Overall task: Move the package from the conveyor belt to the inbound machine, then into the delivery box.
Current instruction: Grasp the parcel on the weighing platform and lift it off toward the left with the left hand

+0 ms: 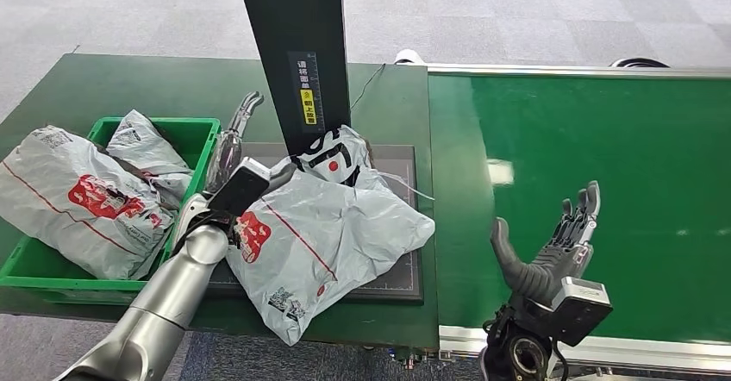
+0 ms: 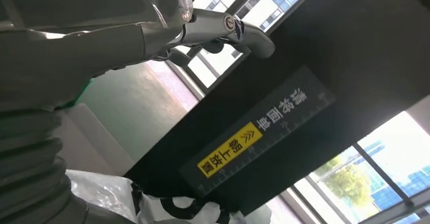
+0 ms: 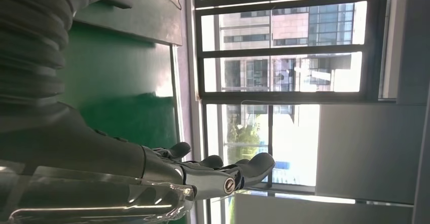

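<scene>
A grey plastic package (image 1: pixel 319 226) with red print lies on the dark plate (image 1: pixel 398 282) of the inbound machine, at the foot of its black column (image 1: pixel 297 45). My left hand (image 1: pixel 228 153) sits at the package's left edge, fingers stretched out and holding nothing. In the left wrist view, the left hand (image 2: pixel 152 26) reaches out straight past the column's yellow label (image 2: pixel 230 150), with the package (image 2: pixel 152 206) below it. My right hand (image 1: pixel 552 247) hovers over the green conveyor belt (image 1: pixel 603 157), fingers spread and empty. The right wrist view shows the right hand (image 3: pixel 203 176) bare above the belt (image 3: pixel 116 97).
A green delivery box (image 1: pixel 196 129) stands left of the machine on the dark green table, holding two similar grey packages (image 1: pixel 78 196). A thin cable runs across the table behind the machine. The belt's metal rim (image 1: pixel 569 71) borders the far side.
</scene>
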